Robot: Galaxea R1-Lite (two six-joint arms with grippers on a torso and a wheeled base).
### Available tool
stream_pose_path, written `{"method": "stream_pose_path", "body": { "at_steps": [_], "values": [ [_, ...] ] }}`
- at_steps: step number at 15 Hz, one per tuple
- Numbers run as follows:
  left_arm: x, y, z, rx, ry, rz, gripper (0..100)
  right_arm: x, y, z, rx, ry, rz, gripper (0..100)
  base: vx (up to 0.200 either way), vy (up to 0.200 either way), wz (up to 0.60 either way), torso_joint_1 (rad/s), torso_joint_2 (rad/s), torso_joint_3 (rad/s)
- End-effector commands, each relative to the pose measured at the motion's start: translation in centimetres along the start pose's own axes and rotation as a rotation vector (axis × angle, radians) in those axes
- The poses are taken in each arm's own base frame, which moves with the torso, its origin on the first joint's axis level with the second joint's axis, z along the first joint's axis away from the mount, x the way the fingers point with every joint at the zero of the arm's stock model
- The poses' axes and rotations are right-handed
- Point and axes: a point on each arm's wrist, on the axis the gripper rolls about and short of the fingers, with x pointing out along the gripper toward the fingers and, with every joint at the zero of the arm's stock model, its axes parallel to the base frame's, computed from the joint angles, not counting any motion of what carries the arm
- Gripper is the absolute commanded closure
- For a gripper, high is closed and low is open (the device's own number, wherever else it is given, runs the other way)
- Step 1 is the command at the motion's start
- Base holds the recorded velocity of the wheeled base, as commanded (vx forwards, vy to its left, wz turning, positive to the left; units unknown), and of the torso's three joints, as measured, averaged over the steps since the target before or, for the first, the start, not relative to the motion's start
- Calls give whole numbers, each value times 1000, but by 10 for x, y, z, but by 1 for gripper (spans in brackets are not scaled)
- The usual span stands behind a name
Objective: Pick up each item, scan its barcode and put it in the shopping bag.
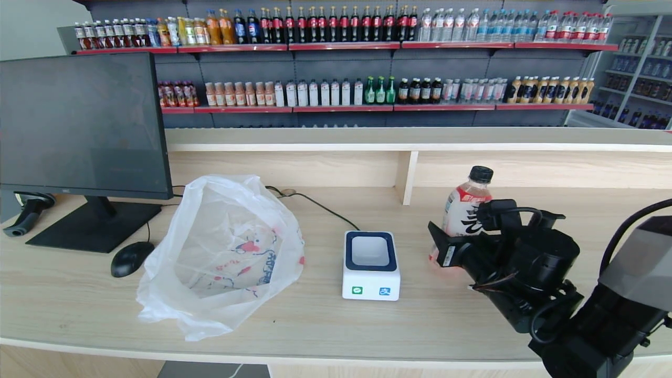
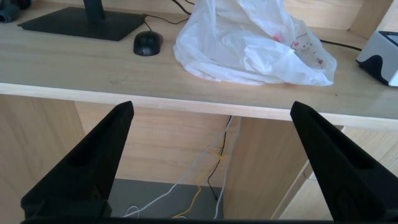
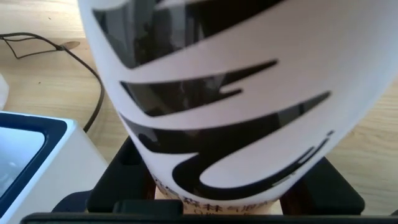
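Extended from the near right corner toward the far left with the right arm (image 1: 619, 310), wrist roughly level. Closed, apparently, with the right gripper (image 1: 452, 242) on the lower half of the bottle (image 1: 464, 207). Held low with the left gripper (image 2: 212, 107), on the near side of the tabletop (image 2: 93, 68) edge and below it, fingers (image 2: 93, 162) spread wide apart.

Bright even light; faint shadow under bag (image 1: 220, 252); shelves (image 1: 341, 46) bow at edges.
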Motion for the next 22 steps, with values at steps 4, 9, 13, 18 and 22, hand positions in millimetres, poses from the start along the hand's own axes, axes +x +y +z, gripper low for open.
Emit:
{"method": "stream_pose_path", "body": {
  "at_steps": [4,9,13,18,22],
  "values": [
    [0,0,0,0,1,1,0,-17,-3,21,14,-49,8,100,0,0,0,0,0,0],
    [0,0,0,0,1,1,0,-53,12,37,25,-69,98,100,0,0,0,0,0,0],
    [0,0,0,0,-1,-1,0,-91,5,55,43,-113,140,100,0,0,0,0,0,0],
    [0,0,0,0,-1,1,0,-128,-2,70,74,-172,189,100,0,0,0,0,0,0],
    [0,0,0,0,-1,1,0,-137,9,68,92,-155,292,100,0,0,0,0,0,0]
  ]
}}
